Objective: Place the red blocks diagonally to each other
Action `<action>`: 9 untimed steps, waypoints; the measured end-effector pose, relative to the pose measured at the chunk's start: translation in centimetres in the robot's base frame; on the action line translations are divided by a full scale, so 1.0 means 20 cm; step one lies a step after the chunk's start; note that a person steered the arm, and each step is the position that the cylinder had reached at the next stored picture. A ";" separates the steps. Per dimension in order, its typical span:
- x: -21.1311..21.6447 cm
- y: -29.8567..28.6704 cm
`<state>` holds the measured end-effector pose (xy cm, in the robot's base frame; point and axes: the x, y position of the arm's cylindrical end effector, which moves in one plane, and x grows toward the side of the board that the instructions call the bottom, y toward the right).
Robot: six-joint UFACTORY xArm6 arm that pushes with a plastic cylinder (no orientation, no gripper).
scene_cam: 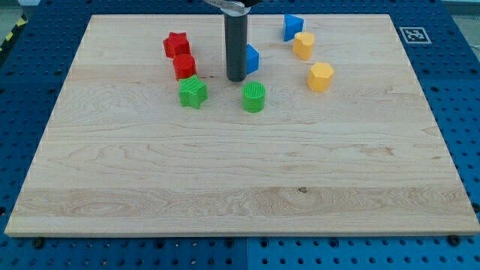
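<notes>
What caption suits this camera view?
My tip rests beside the blue block, right of the touching red star block and red cylinder block.

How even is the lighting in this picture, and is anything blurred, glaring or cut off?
Camera view: soft, even light, only short shadows beneath the blocks and my tip; no glare on the wooden board; the red star block and green cylinder look sharp; the rod's upper end is cut off at the view's top.

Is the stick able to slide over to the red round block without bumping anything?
Probably yes. My tip sits to the view's right of the red cylinder block, with bare wooden board between them. The green star block lies just below that path.
</notes>
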<state>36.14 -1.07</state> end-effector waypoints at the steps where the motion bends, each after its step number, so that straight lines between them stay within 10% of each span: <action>1: 0.00 0.00; 9: -0.03 -0.36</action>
<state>35.55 -8.21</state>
